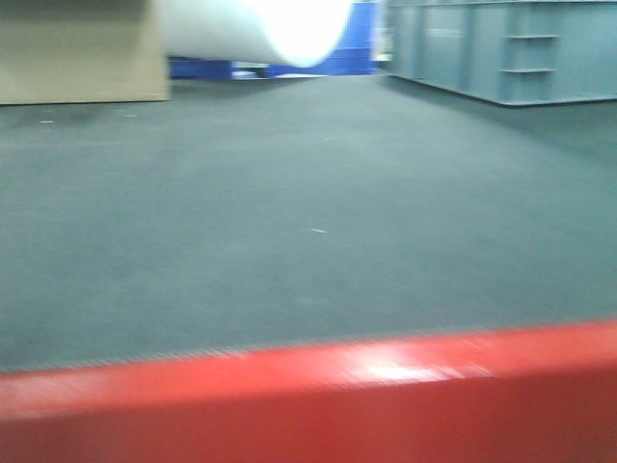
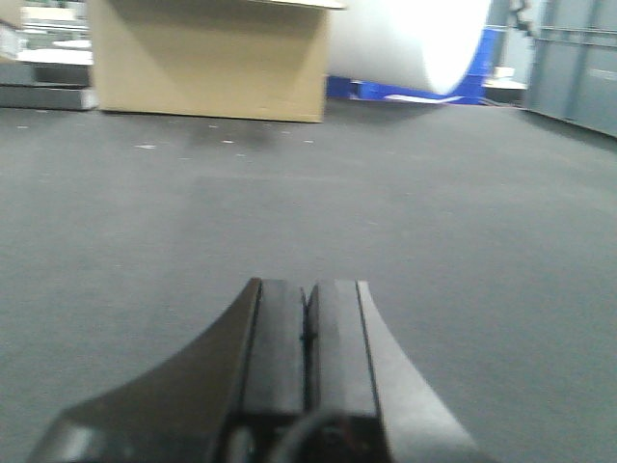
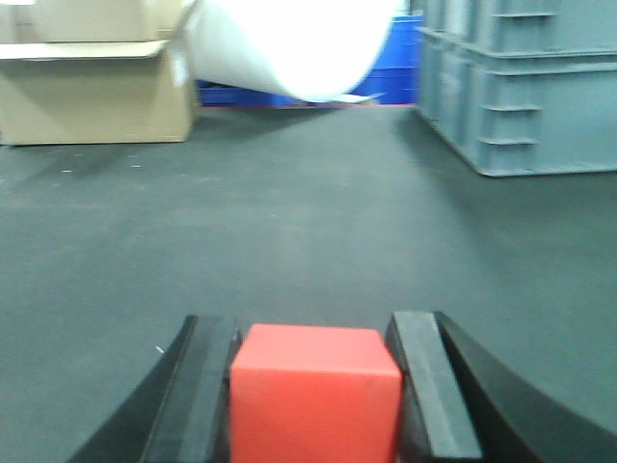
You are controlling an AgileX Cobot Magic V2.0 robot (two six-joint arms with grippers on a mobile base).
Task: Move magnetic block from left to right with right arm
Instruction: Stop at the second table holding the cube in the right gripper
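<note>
Pinches magnetic block (image 3: 315, 400) between 2 pads (image 3: 416, 386) of right gripper (image 3: 313, 333); risks dropping it mid-carry through shallow fingertip purchase.

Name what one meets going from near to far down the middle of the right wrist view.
magnetic block, between the fingers of the right gripper → dark mat → white roll

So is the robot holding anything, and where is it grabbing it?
Yes, the right gripper pinches the red block by its two opposite sides. The left gripper is shut, empty.
</note>
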